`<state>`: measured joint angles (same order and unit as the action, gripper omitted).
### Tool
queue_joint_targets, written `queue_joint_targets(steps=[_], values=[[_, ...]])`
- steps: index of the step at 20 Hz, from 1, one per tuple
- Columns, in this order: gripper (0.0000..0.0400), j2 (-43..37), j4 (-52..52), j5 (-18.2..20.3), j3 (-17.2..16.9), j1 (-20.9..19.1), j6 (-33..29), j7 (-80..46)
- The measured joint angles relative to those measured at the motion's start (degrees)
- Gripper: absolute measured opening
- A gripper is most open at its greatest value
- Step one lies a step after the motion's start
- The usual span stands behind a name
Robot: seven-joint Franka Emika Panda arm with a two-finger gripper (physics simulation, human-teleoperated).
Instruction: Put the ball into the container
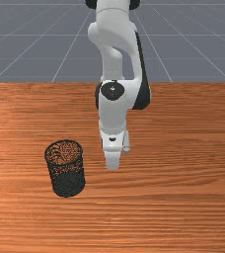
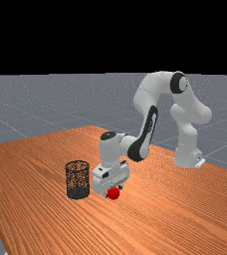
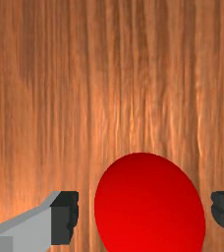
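In the far view my gripper (image 2: 113, 191) is low over the table, with the red ball (image 2: 113, 193) at its fingertips. The wrist view has the ball (image 3: 148, 211) between the two fingers of the gripper (image 3: 144, 214); wood shows on either side of it, so the fingers stand open and do not touch it. The black mesh container (image 1: 69, 185) stands upright on the table, to the left of the hand in the front view. In the far view the container (image 2: 77, 193) is also left of the hand.
The orange-brown table (image 1: 183, 197) extends around the hand and the container. In the far view the arm reaches in from the right, its base (image 2: 187, 154) at the table's far side.
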<state>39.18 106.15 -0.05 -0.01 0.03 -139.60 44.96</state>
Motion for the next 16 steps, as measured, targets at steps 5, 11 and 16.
queue_joint_targets(steps=[5,11,16], values=[[0.0400,1.3,-0.6,0.0,0.0,-0.1,0.0,0.1],[0.0279,1.4,-0.3,0.0,0.0,-0.2,-2.6,0.4],[0.0280,-7.9,8.9,0.1,0.0,-0.3,-11.3,0.3]])
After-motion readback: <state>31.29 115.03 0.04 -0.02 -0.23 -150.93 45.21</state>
